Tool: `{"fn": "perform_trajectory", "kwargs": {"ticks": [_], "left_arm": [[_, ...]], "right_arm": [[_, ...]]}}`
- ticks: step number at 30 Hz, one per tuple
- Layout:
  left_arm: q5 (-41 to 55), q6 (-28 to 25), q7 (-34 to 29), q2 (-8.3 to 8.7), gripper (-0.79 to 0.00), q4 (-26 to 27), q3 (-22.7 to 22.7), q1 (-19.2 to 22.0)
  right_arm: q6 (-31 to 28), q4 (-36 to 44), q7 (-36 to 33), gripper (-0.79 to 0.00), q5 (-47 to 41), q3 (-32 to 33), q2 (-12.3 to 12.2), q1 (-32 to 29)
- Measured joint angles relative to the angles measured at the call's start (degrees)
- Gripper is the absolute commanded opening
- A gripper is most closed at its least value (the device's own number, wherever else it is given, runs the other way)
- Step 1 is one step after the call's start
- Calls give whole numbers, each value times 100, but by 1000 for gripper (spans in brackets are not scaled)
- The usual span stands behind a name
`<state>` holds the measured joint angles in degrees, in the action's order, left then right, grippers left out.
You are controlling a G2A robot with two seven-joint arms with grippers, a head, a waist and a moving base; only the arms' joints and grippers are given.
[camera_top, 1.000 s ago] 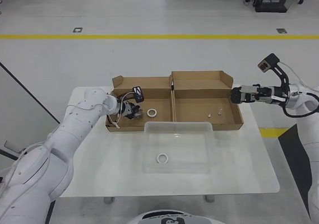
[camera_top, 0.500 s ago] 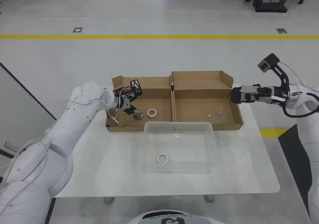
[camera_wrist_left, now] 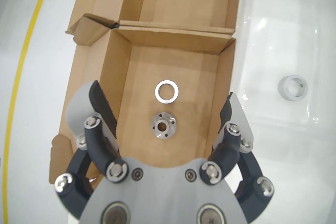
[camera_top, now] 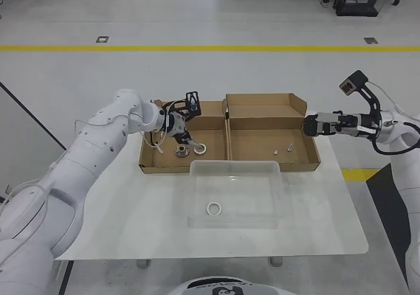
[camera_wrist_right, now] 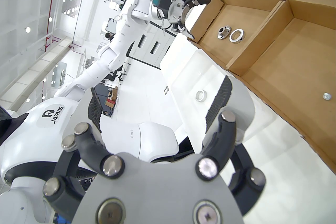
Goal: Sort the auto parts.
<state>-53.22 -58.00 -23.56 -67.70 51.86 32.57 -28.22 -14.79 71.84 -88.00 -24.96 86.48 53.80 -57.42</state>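
A metal flange [camera_wrist_left: 163,126] and a flat metal ring [camera_wrist_left: 166,92] lie side by side on the floor of the left cardboard box [camera_top: 165,168]. My left gripper [camera_top: 178,131] hangs open and empty above the flange [camera_top: 182,152], over the box's left half. Two small bolts [camera_top: 276,151] rest in the right cardboard box [camera_top: 272,166]. A short metal collar [camera_top: 213,209] sits in the clear plastic tray [camera_top: 246,217] in front of the boxes. My right gripper [camera_top: 309,125] is open and empty, held above the right box's outer end.
Both boxes have raised back flaps [camera_top: 261,107] and stand against each other at the table's far side. The clear tray touches their front walls. White tabletop [camera_top: 121,221] lies free left of, right of and in front of the tray.
My left gripper has risen from the left box's floor and swung toward the box's back. The flange now lies uncovered beside the ring. The right arm has stayed still.
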Motion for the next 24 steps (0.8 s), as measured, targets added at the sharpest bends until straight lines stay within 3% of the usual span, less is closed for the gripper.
{"fn": "perform_trajectory", "kwargs": {"ticks": [8,10,21,24], "left_arm": [[2213,33,-1942,624,0,1585,186,-239],[2773,345,-2154,721,0,1854,334,-361],[2749,455,-2131,726,0,1850,357,-373],[2713,511,-2161,771,0,2106,433,-423]], "right_arm": [[0,0,0,0,0,0,0,0],[0,0,0,0,0,0,0,0],[0,0,0,0,0,0,0,0],[0,0,0,0,0,0,0,0]]}}
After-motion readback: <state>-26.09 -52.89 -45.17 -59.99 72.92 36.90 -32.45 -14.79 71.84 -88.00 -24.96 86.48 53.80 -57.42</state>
